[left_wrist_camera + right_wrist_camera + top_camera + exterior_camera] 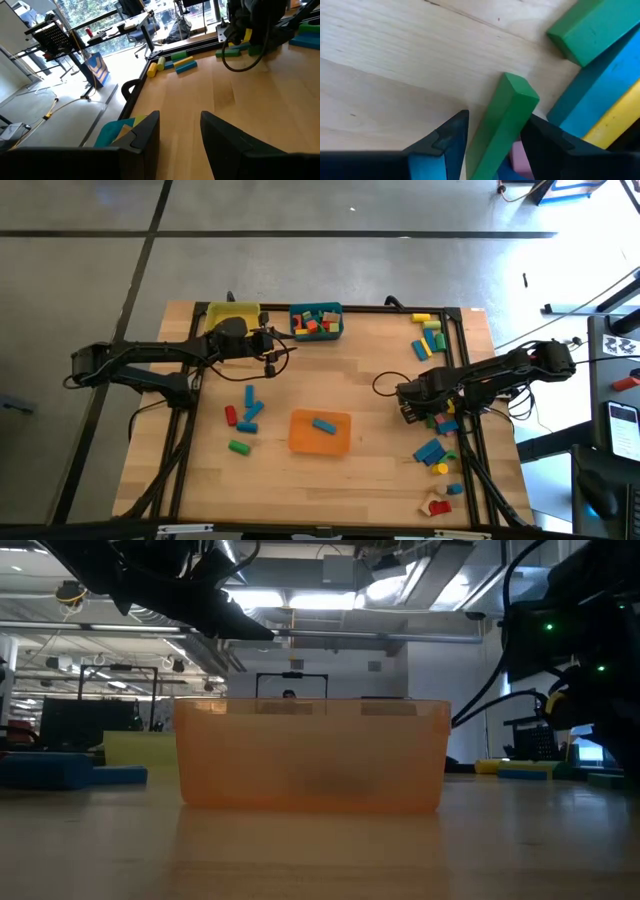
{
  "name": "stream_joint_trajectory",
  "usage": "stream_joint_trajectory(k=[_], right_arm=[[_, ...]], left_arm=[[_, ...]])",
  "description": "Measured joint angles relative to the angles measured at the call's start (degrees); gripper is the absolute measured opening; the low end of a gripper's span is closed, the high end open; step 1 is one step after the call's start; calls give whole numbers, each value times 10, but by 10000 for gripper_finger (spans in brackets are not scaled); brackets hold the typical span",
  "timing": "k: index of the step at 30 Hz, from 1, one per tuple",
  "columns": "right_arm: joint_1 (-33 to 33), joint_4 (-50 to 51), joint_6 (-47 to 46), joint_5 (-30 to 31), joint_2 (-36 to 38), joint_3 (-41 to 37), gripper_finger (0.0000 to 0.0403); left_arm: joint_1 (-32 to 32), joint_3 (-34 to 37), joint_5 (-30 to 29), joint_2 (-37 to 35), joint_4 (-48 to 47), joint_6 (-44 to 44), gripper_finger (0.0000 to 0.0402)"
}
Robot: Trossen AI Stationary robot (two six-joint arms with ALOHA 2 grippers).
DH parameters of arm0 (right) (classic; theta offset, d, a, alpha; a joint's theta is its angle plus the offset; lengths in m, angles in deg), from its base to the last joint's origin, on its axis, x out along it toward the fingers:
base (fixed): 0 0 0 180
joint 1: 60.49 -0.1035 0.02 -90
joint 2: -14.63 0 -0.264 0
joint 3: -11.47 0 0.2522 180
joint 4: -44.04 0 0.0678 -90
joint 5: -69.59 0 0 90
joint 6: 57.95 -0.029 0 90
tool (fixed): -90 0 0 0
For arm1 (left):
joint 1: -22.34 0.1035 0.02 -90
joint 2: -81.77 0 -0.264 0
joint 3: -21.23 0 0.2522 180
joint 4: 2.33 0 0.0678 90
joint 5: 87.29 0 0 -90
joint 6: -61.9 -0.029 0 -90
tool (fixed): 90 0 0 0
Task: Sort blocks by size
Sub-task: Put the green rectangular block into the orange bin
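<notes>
My right gripper points down at the table's right side, over a pile of blocks, part open around a long green block. Beside it lie another green block, a blue one and a yellow one. My left gripper is open and empty above the table, just left of the teal bin, which holds several blocks. The orange bin holds one blue block. My right gripper has the long green block loose between its two fingers. The fingers come from above and lie across the block. The block's free end sticks out beyond the fingertips over the bare wood, and its other end is hidden between the fingers.
The yellow bin stands at the far left, next to the teal bin. Loose blocks lie left of the orange bin, at the far right and at the near right. Bare wood lies between the bins and the right-hand blocks.
</notes>
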Motion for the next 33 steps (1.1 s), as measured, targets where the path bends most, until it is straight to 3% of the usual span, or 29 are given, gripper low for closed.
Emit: stream_joint_trajectory(k=[7, 16, 25, 33], right_arm=[[0, -5, 2, 1, 0, -1, 162], [-1, -14, 65, 14, -1, -1, 62], [-1, -6, 139, 35, -3, 18, 69], [0, -41, 199, 75, -3, 108, 62]], left_arm=[[0, 0, 0, 0, 0, 0, 127], [0, 0, 0, 0, 0, 0, 127], [0, 0, 0, 0, 0, -15, 127], [0, 0, 0, 0, -1, -15, 127]])
